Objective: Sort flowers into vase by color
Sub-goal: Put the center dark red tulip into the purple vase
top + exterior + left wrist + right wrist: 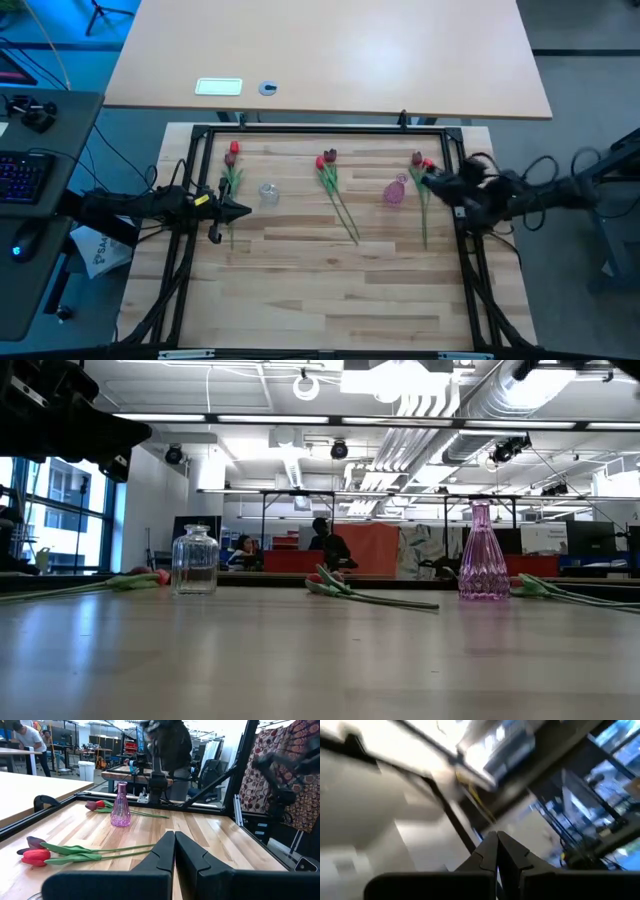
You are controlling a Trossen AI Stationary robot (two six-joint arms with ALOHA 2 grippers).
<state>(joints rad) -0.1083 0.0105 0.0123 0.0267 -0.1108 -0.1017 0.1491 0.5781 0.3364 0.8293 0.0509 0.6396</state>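
Note:
The flowers lie flat on the wooden table in three pairs, each a red and a maroon tulip: a left pair [232, 160], a middle pair [327, 168] and a right pair [421, 168]. A clear glass jar [268, 192] and a pink vase [395, 191] stand upright between them. My left gripper [243, 211] is shut and holds nothing, just right of the left pair's stems; its wrist view shows the middle pair [37, 855] and the pink vase [120, 806] ahead. My right gripper [428, 180] is shut beside the right pair's heads and tilted up toward the room.
A black metal frame [320, 130] borders the table's far, left and right edges. Bare wood fills the near half of the table [330, 290]. A second, lighter table [330, 50] stands beyond the far edge. In the low view, people [330, 545] sit in the room behind.

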